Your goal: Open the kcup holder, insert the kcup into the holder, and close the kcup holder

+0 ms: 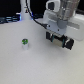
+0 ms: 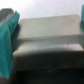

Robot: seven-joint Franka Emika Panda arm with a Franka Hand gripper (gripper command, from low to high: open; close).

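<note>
The kcup (image 1: 25,44), a small whitish cup with a green top, stands on the white table towards the exterior view's left, apart from the arm. The grey kcup holder (image 1: 67,44) sits at the exterior view's right, partly hidden by the white hand. My gripper (image 1: 59,38) hangs right at the holder. The wrist view shows the holder's dark grey panels (image 2: 50,30) very close, with one teal finger (image 2: 6,42) at the frame's left edge. The other finger just shows at the right edge. The jaws stand apart with the holder between them. No pulled-out tray shows.
The white table (image 1: 30,67) stretches across the front of the exterior view. Dark objects and a cable (image 1: 25,12) stand along the back at the exterior view's left.
</note>
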